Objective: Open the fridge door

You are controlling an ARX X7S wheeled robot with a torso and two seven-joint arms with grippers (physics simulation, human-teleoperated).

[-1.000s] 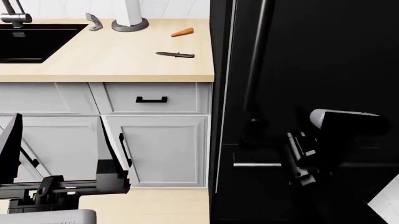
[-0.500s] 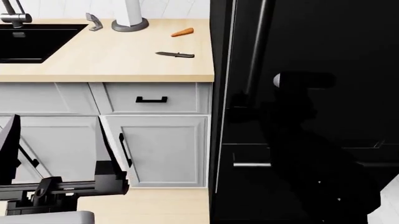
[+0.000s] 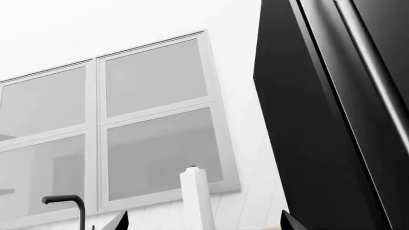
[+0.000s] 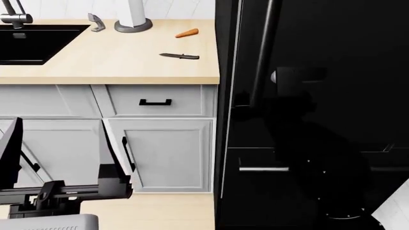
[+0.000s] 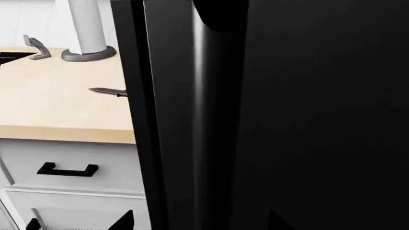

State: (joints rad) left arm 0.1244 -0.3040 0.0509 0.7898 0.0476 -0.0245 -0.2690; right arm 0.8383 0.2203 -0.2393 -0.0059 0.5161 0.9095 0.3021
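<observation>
The fridge door (image 4: 338,38) is the tall glossy black panel on the right of the head view, and a thin pale line runs down its left edge. Its long vertical bar handle (image 4: 263,52) fills the middle of the right wrist view as handle (image 5: 214,120). My right gripper (image 4: 249,101) is up at the lower end of that bar. It is open, and its dark fingertips (image 5: 122,221) show on either side of the handle. My left gripper (image 4: 61,158) hangs low in front of the grey cabinets, open and empty.
A wooden counter (image 4: 115,67) left of the fridge carries a knife (image 4: 180,56), a carrot (image 4: 187,33) and a black sink (image 4: 32,43). Grey cabinet doors (image 4: 169,153) stand below. The lower fridge drawer has a horizontal bar (image 4: 262,168).
My right arm has risen and moved left, from the lower drawer's height up to the bottom end of the vertical handle. The left arm has stayed put.
</observation>
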